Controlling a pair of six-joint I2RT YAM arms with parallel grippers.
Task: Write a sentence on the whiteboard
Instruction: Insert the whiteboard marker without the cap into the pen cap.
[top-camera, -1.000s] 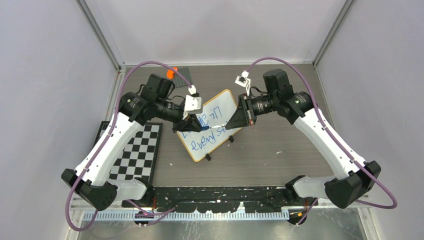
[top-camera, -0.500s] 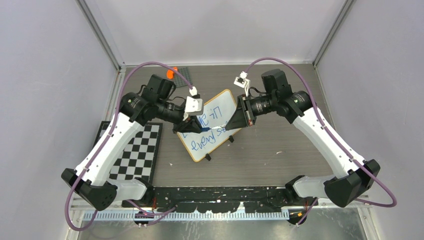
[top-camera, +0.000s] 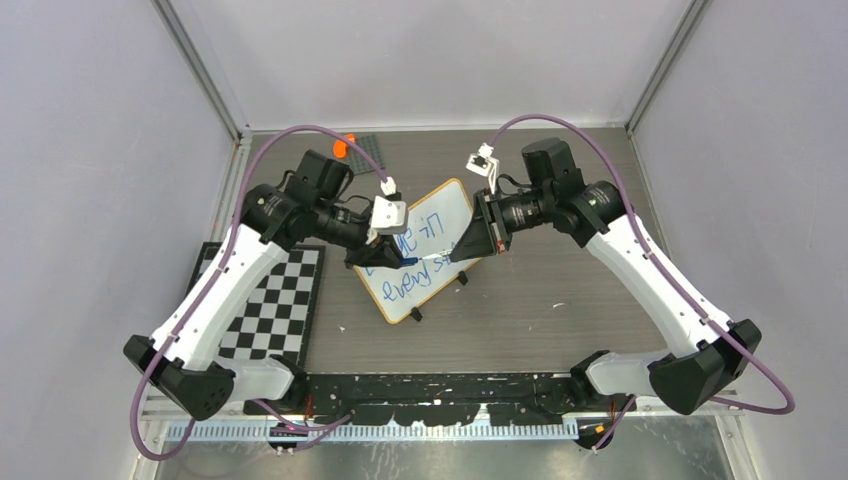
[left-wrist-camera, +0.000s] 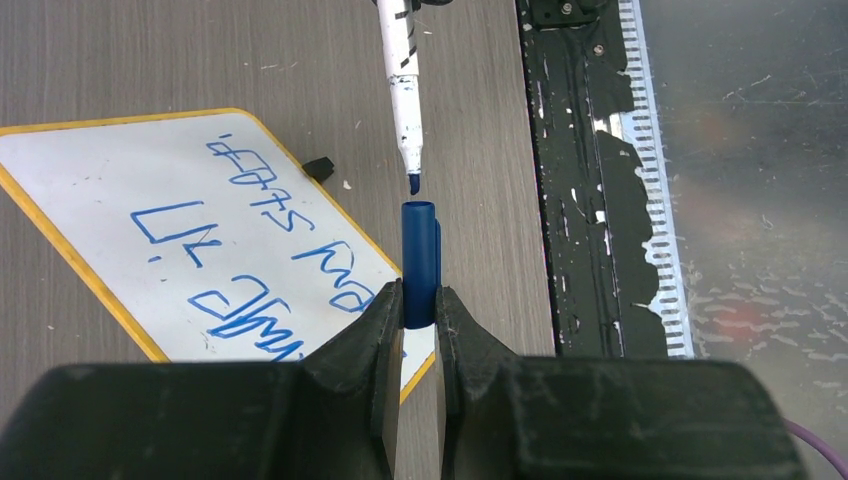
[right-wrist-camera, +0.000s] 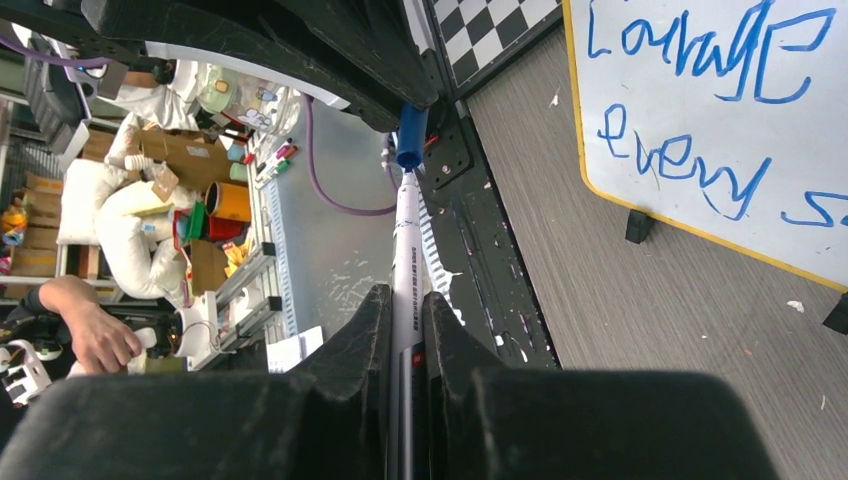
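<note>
Recapping looks the step in hand: marker (left-wrist-camera: 399, 70) tip just short of the cap (left-wrist-camera: 419, 250) mouth, needing 1 shared axis. Left gripper (left-wrist-camera: 419, 300) pinches the cap, right gripper (right-wrist-camera: 405, 300) clamps the marker. Both arms reach inward above the whiteboard (top-camera: 447, 208), flat on the tabletop (top-camera: 560, 270), sentence (top-camera: 405, 278) written.

Grey wood-grain desk (top-camera: 570, 290): whiteboard (top-camera: 447, 208) at centre, angled, on black clip feet; checkerboard mat (top-camera: 275, 305) near left; dark studded plate (top-camera: 368, 150) at far edge.
</note>
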